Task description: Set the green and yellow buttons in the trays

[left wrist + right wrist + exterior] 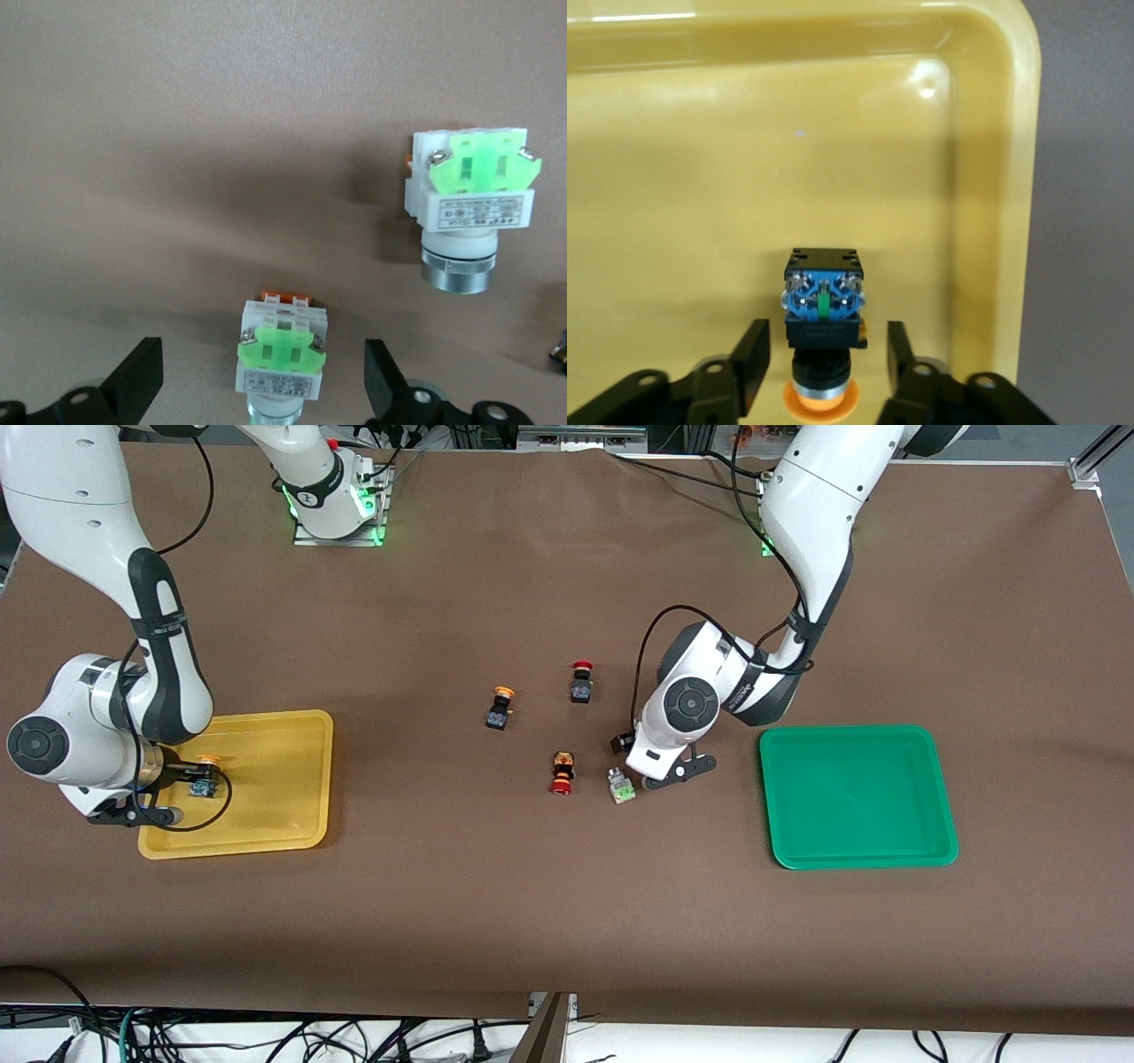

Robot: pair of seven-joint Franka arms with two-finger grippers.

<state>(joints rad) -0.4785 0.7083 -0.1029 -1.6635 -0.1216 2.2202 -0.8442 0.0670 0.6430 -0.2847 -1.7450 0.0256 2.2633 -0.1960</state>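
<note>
While both grippers sit low with fingers spread, neither one grips a button.

Your right gripper (822,367) is down in the yellow tray (292,731), jaws parted around a yellow-capped button (822,310) that lies on the tray floor; small gaps show on both sides of it. Your left gripper (264,381) is at the table (567,921), jaws wide on either side of a green switch (280,352), not touching it, with a second green switch (469,199) lying just beside it. The green tray (855,850) sits at the left arm's end of the table. The other yellow-capped button (500,707) lies mid-table, near a red-capped button (581,681) and a red-and-orange button (562,772).
</note>
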